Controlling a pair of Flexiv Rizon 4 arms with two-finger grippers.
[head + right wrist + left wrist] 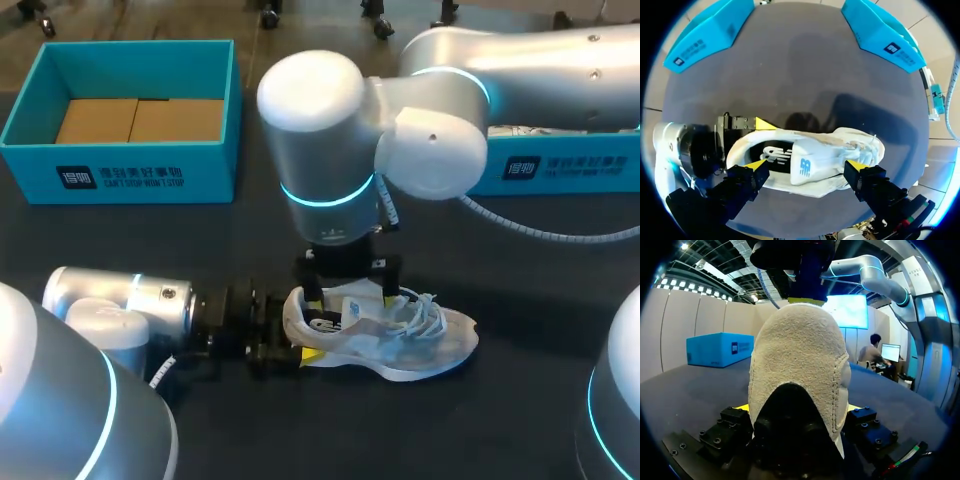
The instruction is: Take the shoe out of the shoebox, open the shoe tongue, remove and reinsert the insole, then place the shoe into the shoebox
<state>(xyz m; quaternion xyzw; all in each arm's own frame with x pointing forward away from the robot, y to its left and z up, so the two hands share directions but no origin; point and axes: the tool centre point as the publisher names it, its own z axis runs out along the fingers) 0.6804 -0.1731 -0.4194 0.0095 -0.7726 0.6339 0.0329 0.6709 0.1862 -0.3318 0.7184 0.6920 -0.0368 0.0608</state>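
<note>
While upright — white mesh shoe [385, 335], laces [428, 312] loose

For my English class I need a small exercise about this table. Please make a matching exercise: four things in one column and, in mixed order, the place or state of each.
Things
1. shoe
2. left pincer
3. right pincer
4. blue box

Places or states
A. at the far left of the table, brown cardboard inside
B. closed on the heel of the shoe
C. on the dark table, outside the box
D. open, above the shoe

Pairs: 1-C, 2-B, 3-D, 4-A
</note>
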